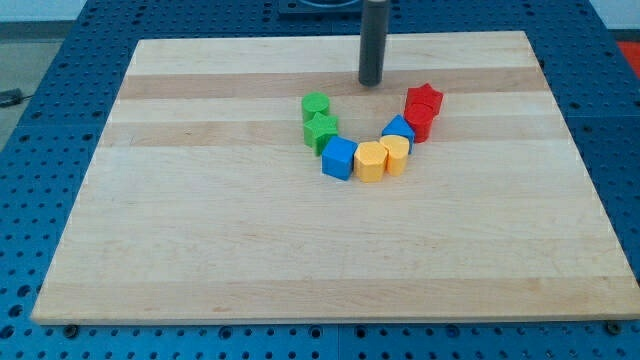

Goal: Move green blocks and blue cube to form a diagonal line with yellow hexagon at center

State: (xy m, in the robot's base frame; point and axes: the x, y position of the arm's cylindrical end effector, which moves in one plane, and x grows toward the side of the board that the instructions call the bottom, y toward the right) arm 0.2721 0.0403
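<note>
Beside the blocks, my tip [371, 82], clawless, risks dragging the green blocks [318, 122] into the touching blue cube [339, 158].

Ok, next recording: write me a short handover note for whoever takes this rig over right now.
My tip sits at the view's top of the cluster, apart from every block, between the green and red ends.
Blocks form a U: two green blocks on the view's left, blue cube below them, two yellow blocks, a second blue block, then two red blocks on the right.
Done: no diagonal yet.
Left: push the greens and the blue cube into a diagonal through the yellow hexagon; which yellow is the hexagon is hard to tell.
</note>
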